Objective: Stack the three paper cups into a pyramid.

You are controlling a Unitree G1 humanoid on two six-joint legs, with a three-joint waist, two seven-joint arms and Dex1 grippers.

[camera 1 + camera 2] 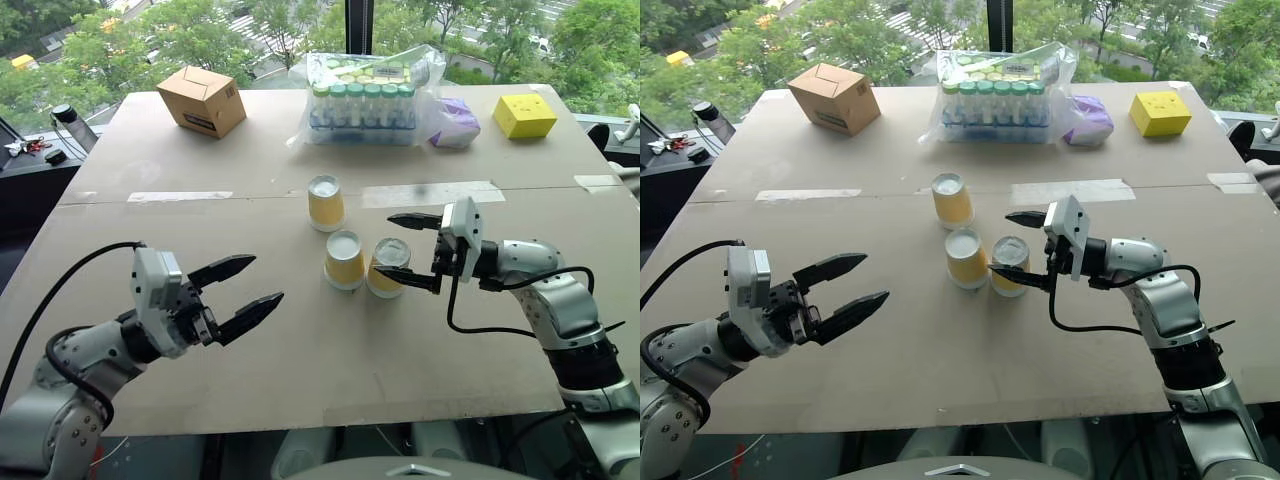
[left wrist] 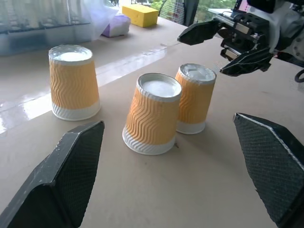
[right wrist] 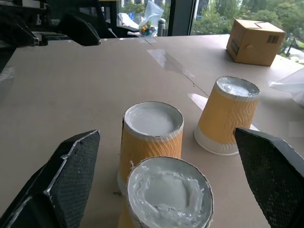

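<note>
Cups: right gripper, jaws spread, brackets the nearest-right cup without visible contact. That cup stands inverted, touching a second cup; the third cup stands apart behind them. Left gripper, jaws spread, holds nothing, well apart from the cups. Surface also carries a box, bagged vials and a yellow block at its far edge.
</note>
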